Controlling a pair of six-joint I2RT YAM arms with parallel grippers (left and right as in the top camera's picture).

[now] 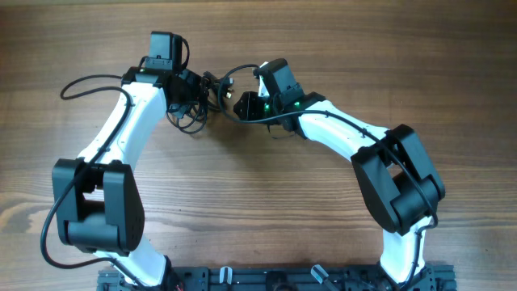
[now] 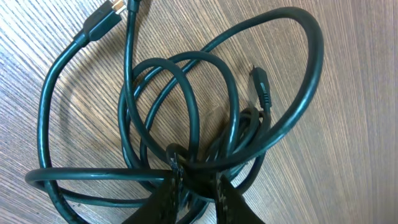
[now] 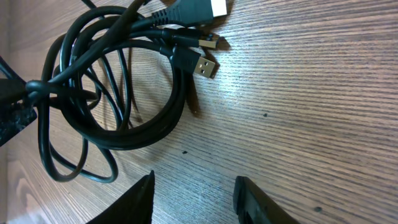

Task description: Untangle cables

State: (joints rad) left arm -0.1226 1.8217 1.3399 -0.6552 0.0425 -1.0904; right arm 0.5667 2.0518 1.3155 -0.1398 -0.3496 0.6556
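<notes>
L jaws pinch cables [image 2: 186, 158], R jaws apart, empty, cables ahead

Bright, even overhead light covers the table [image 1: 266, 210]. The cables [image 2: 93, 176] cast soft, faint shadows (pale glare streaks the wood in the right wrist view). Focus softens at the bottom edges.

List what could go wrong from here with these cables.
1. The left gripper pinches several strands of the cables at once; pulling may tighten the tangle.
2. The right gripper stands open over bare table, so the bundle may simply drag along.
3. The plugs could catch in a loop.
</notes>
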